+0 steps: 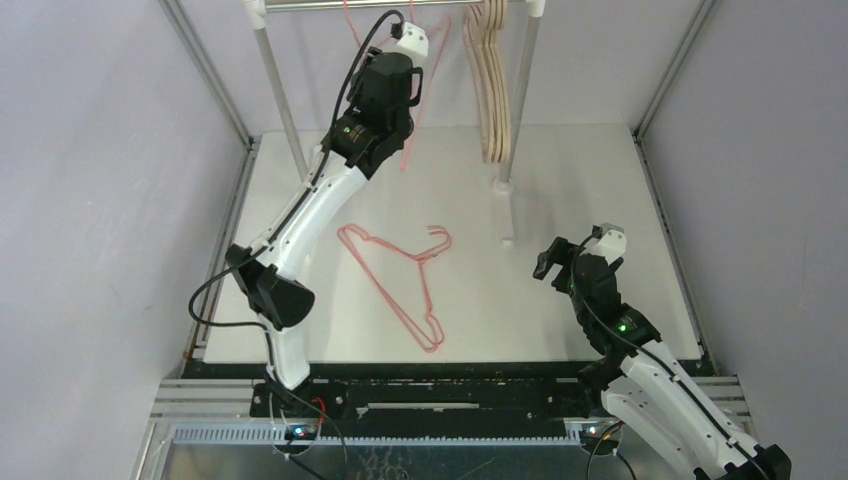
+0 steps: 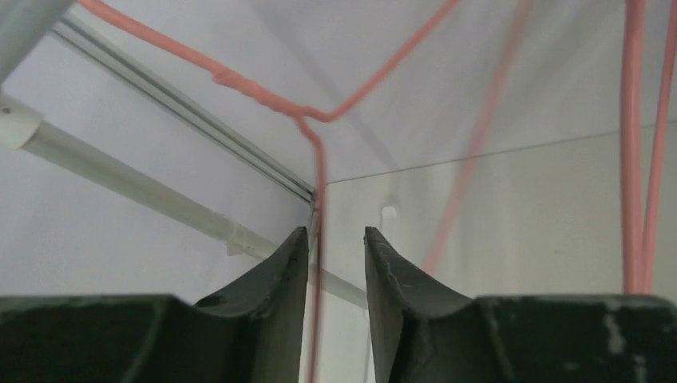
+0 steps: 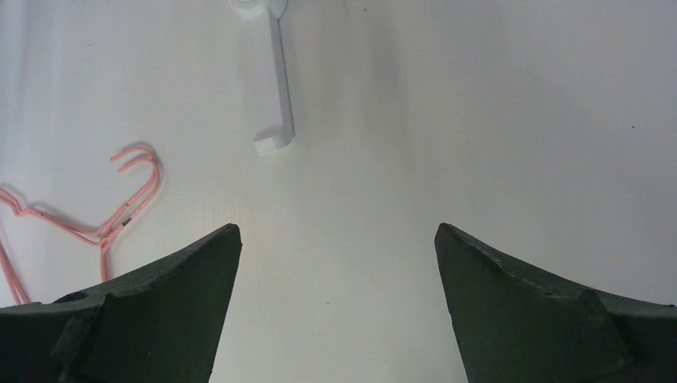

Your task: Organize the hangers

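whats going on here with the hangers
The robot is sorting hangers onto the rail. The left gripper is raised at the rail, fingers slightly apart around the wire of a pink wire hanger hanging there, not clamping it. Beige wooden hangers already hang at the rail's right end. What looks like two pink hangers lie flat on the table. The right gripper hovers open over the table, holding nothing.

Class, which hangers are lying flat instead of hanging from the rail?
The pink wire hangers in the middle of the table. The other pink wire hangers and the beige wooden hangers hang from the rail.
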`<action>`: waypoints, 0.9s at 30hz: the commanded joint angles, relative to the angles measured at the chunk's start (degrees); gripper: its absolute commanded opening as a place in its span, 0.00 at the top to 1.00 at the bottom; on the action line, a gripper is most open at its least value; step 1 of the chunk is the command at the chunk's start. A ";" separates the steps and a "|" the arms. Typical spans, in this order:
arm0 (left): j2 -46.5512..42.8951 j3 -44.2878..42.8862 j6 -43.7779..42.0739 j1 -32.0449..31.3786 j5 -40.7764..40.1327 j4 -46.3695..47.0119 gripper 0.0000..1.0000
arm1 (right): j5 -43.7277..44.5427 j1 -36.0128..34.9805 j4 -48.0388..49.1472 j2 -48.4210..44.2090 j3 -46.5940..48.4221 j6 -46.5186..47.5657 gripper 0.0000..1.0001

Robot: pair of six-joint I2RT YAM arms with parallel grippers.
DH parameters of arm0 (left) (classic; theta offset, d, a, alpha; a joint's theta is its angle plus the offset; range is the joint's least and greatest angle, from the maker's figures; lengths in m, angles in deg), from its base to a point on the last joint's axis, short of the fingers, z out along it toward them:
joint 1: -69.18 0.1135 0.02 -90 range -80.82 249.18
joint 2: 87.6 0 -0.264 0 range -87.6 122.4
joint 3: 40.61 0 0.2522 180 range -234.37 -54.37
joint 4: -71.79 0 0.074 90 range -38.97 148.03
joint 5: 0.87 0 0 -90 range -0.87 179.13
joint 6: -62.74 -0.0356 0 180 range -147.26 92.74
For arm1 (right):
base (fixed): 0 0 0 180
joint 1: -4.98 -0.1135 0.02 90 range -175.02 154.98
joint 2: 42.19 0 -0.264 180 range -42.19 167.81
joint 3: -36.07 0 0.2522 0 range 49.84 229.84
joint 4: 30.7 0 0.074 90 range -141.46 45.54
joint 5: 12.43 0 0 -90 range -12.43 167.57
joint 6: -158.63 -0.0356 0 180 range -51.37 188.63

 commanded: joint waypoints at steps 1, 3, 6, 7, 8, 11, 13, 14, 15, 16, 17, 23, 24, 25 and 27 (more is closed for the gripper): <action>-3.27 2.69 4.38 0.19 5.21 -2.52 0.58 | 0.46 0.28 1.71 -0.08 1.64 0.46 0.00; -5.18 5.07 5.43 0.19 6.63 -1.69 0.48 | 0.34 0.32 1.64 -0.06 1.64 0.42 0.00; -8.72 8.60 7.51 0.40 9.43 0.02 0.41 | 0.24 0.32 1.45 -0.24 1.64 0.47 0.00; -11.03 10.18 8.19 0.45 10.75 1.03 0.41 | 0.25 0.29 1.30 -0.32 1.64 0.40 0.00; -12.80 11.59 8.92 0.45 12.25 1.82 0.39 | 0.30 0.33 1.18 -0.46 1.69 0.31 0.00; -18.19 15.27 11.82 0.71 16.81 2.36 0.26 | 0.21 0.35 0.77 -0.61 1.64 -0.08 0.00; -21.98 18.12 13.71 0.76 19.20 2.34 0.18 | 0.01 0.25 0.84 -0.73 1.35 -0.27 0.00; -23.92 19.75 14.83 0.84 20.16 2.38 0.12 | -0.13 0.22 1.01 -0.87 1.11 -0.45 0.00; -25.80 21.55 15.76 0.89 20.98 2.53 0.03 | -0.32 0.24 1.25 -1.07 0.77 -0.54 0.00; -27.74 23.37 16.64 1.01 21.67 2.97 0.01 | -0.52 0.27 1.40 -1.27 0.44 -0.67 0.00; -29.95 25.25 17.55 1.22 22.28 3.42 0.01 | -0.55 0.24 1.48 -1.41 0.20 -0.76 0.00; -40.68 35.92 25.30 4.31 27.76 4.46 0.01 | -0.57 0.17 1.54 -2.17 -0.70 -0.85 0.00; -42.48 38.09 26.98 4.55 28.28 4.59 0.01 | -0.55 0.15 1.71 -2.22 -0.89 -0.78 0.00; -44.36 40.50 29.02 4.66 29.01 4.71 0.01 | -0.50 0.17 1.94 -2.30 -1.05 -0.77 0.00; -49.47 49.27 37.19 4.67 31.09 4.78 0.02 | -0.81 0.19 2.65 -1.87 -1.47 -0.84 0.00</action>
